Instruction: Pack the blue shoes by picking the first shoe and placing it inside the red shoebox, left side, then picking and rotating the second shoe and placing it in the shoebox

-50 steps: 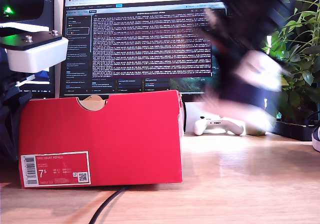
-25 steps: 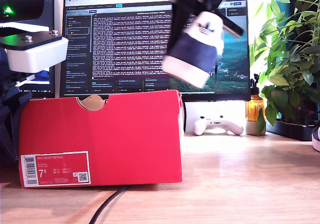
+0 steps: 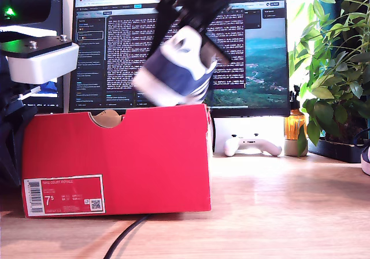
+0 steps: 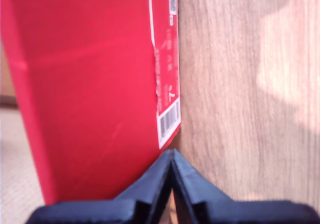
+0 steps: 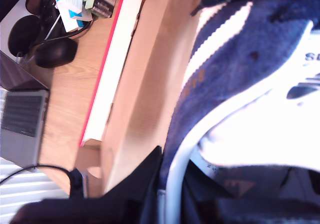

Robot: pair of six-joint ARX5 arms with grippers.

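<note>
My second gripper [image 5: 167, 194] is clamped on the collar of a blue shoe [image 3: 173, 71], hanging toe-down just above the red shoebox [image 3: 115, 155]. Soft suede upper, light; the stiffer heel rim suits the grip. My first gripper [image 4: 172, 184], pressed together, hovers beside the box. The box interior is mostly hidden, and the shoe is blurred
</note>
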